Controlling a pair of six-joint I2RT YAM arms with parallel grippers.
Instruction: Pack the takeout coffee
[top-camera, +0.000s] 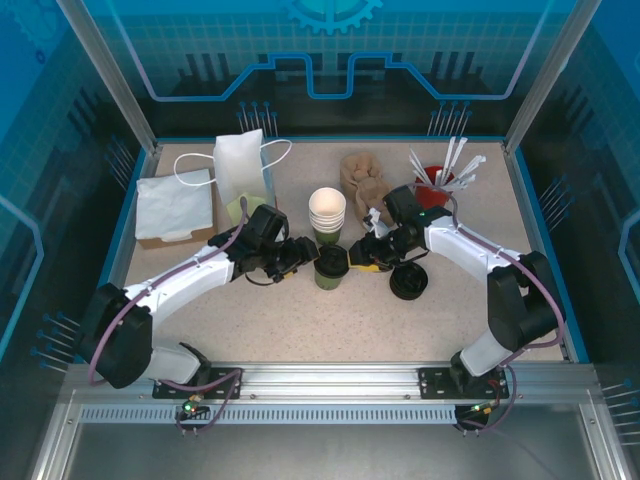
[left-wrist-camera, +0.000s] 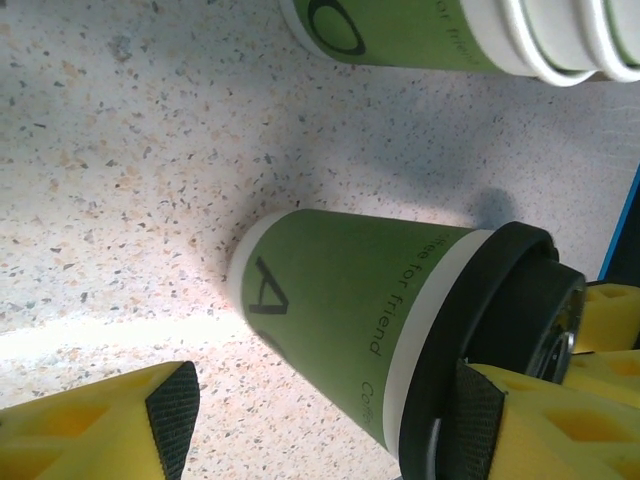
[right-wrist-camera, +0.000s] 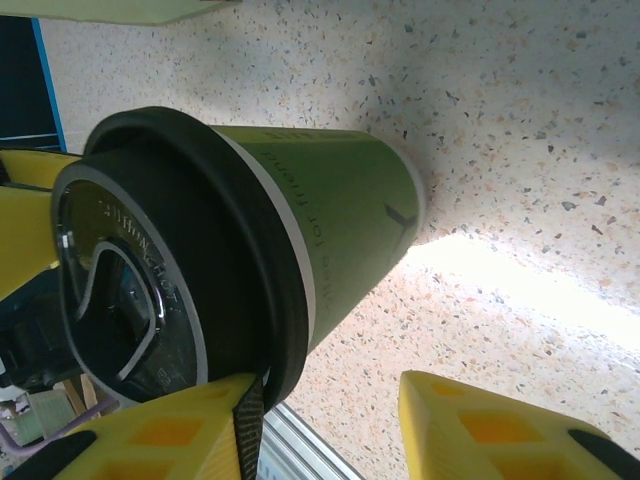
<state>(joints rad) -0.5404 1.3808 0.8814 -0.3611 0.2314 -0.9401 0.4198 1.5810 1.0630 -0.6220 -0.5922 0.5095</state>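
Note:
The takeout coffee (top-camera: 331, 268), a small olive-green cup with a black lid, stands upright on the table between my two grippers. My left gripper (top-camera: 304, 256) is on its left and my right gripper (top-camera: 358, 262) on its right. In the left wrist view the cup (left-wrist-camera: 350, 310) lies beyond the open jaws of the left gripper (left-wrist-camera: 320, 420); one pad (left-wrist-camera: 478, 415) sits at the lid's rim (left-wrist-camera: 500, 330), the other is well clear. In the right wrist view the right gripper (right-wrist-camera: 330, 430) is open too. One of its fingers (right-wrist-camera: 190, 430) rests against the lid (right-wrist-camera: 150, 260); the other is off the cup (right-wrist-camera: 340, 200).
A stack of lidless green cups (top-camera: 326, 213) stands just behind the coffee. A loose black lid lies to its right. A white paper bag (top-camera: 240, 165) and napkins (top-camera: 175, 205) are at the back left, brown carriers (top-camera: 362, 175) and a red holder (top-camera: 440, 178) at the back right.

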